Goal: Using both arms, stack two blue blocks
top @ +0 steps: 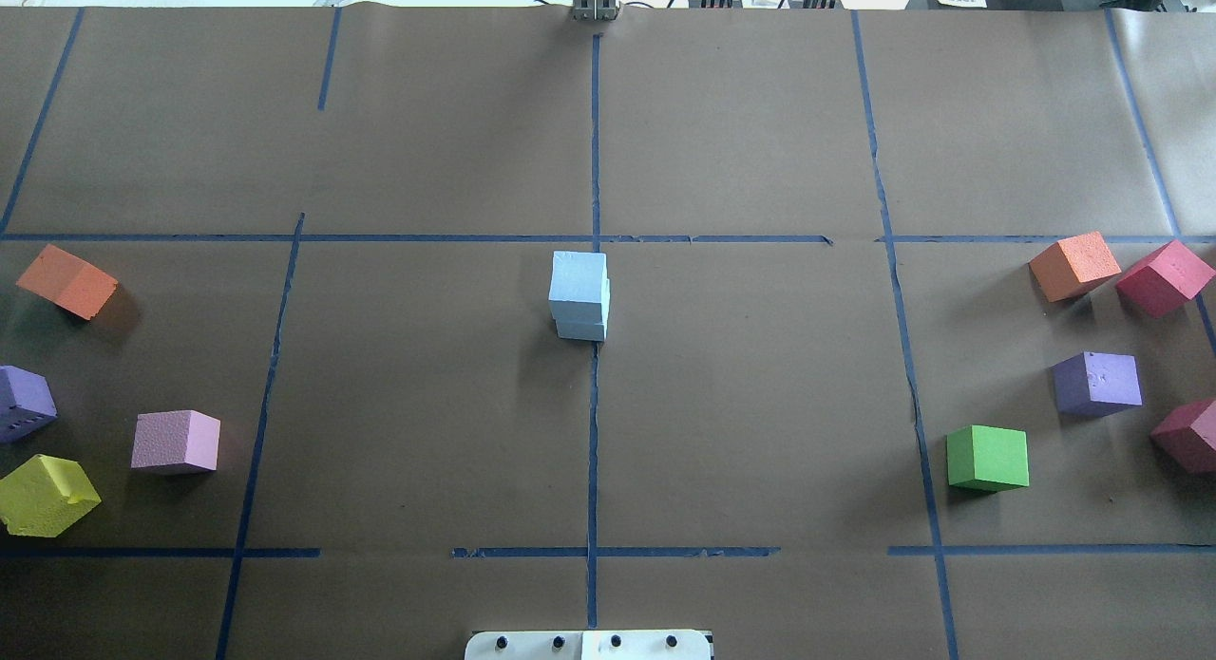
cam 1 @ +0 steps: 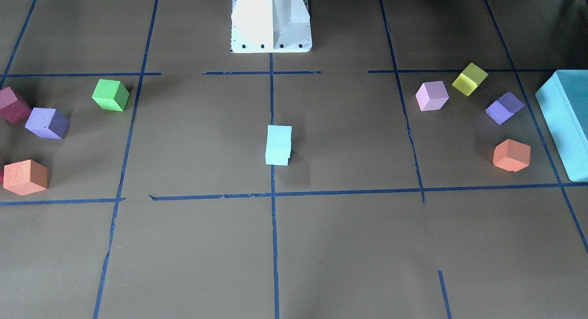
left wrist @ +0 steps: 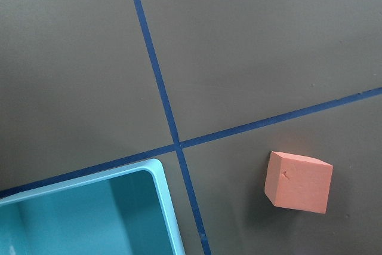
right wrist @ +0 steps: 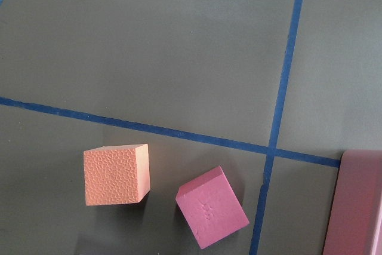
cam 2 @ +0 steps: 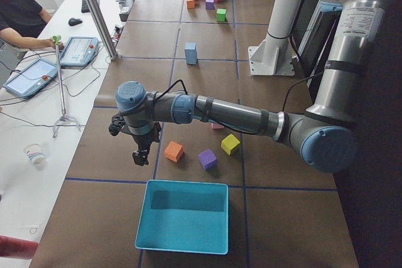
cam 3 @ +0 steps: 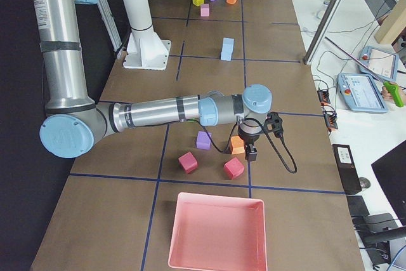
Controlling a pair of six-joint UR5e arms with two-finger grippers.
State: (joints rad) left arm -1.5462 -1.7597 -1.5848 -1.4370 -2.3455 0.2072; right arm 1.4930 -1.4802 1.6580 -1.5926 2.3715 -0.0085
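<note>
Stacked mid-tabletop [top: 760, 404], right on the centre tape line [top: 593, 432]: two blue blocks [cam 1: 278, 145], pale sky-blue foam cubes, matte and faintly grainy. Set one atop the other, slightly askew, edges not flush, a thin ledge showing at one side. Well apart from the coloured cubes at both ends. Left hand [cam 2: 139, 155] hanging near the teal box [cam 2: 185, 218], right hand [cam 3: 251, 152] near the pink tray [cam 3: 216, 233]. Fingers apart or together: cannot tell for either hand.

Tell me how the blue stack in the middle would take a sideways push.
Likely light: the upper blue block looks like foam. It sits slightly offset on the lower blue block, so it would probably slide off or tip. Flat faces make rolling unlikely.
</note>
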